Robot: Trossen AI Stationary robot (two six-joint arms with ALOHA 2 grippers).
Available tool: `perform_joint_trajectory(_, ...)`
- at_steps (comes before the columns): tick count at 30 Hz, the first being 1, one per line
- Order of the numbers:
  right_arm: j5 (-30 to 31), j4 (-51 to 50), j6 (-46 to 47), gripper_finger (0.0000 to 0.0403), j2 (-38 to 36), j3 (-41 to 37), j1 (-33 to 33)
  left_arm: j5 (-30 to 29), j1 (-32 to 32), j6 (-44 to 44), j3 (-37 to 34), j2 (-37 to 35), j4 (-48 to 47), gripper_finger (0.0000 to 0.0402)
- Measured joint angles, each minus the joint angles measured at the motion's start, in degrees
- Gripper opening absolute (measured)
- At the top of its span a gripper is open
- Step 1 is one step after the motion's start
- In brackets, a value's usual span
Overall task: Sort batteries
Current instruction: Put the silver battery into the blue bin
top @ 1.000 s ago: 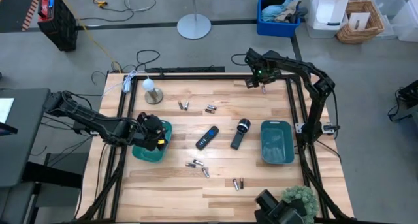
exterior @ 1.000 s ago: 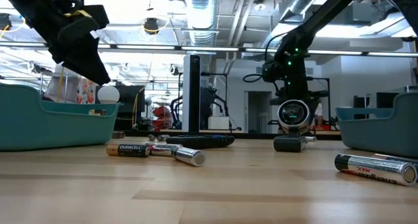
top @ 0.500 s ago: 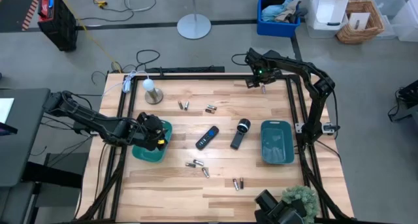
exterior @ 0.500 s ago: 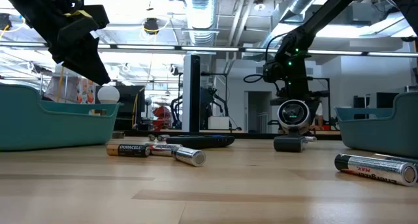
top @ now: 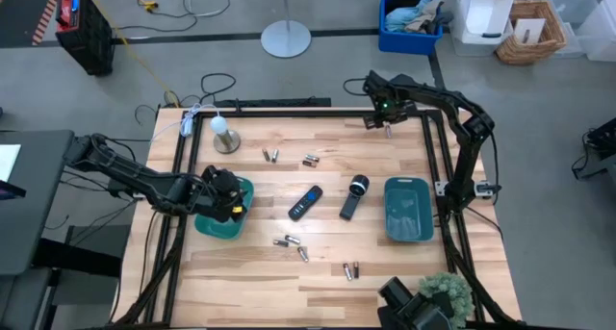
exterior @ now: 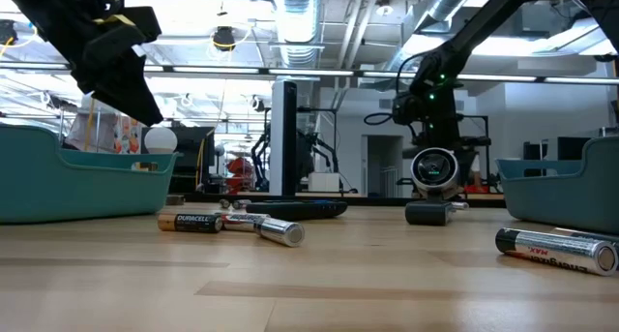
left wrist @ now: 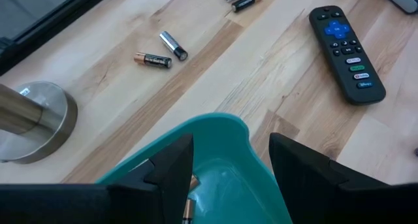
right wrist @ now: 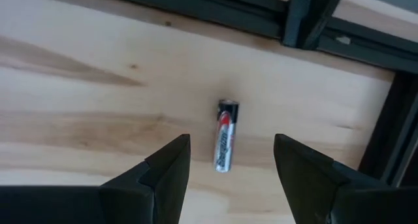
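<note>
Hovering open and empty, the right gripper (right wrist: pixel 225 175) straddles a battery (right wrist: pixel 225 143) near the tabletop's far edge, while the left gripper (left wrist: pixel 228 175) gapes empty over the left tray (left wrist: pixel 222 129).

The table (top: pixel 308 282) is pale, smooth-grained wood, the batteries (exterior: pixel 556 250) gleam with glossy metallic casings, the teal trays (top: pixel 407 211) look like smooth plastic, and the remote control (left wrist: pixel 346 54) is matt black plastic.
</note>
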Motion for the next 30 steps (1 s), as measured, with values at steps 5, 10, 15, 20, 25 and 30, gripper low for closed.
perform_joint_trajectory(5, 0.18, 1.24, -0.12, 0.0239, 0.0, -2.24, 0.11, 0.03, -0.26, 0.03, 0.0, 0.0, 0.0, 0.0195)
perform_joint_trajectory(10, 1.54, 1.97, 0.19, 0.0239, 0.03, -3.69, 0.07, 0.05, -0.26, 0.02, 0.0, 0.0, 0.0, 0.0195)
perform_joint_trajectory(15, 1.65, 2.75, 0.07, 0.0239, 0.02, -3.69, 0.11, 0.11, -0.26, 0.01, 0.0, 0.0, 0.01, 0.0195)
perform_joint_trajectory(20, 1.63, 3.31, -0.1, 0.0239, 0.02, -3.69, 0.22, 0.11, -0.28, 0.01, 0.0, 0.0, 0.02, 0.0195)
perform_joint_trajectory(25, 2.04, 3.22, -0.52, 0.0239, 1.38, -3.75, 0.8, 0.13, -0.27, 0.01, 0.01, 0.0, 0.01, 0.0195)
perform_joint_trajectory(30, 3.51, 3.27, -0.13, 0.0239, 1.88, -3.56, 1.46, 0.14, -0.28, 0.01, 0.02, 0.02, 0.13, 0.0195)
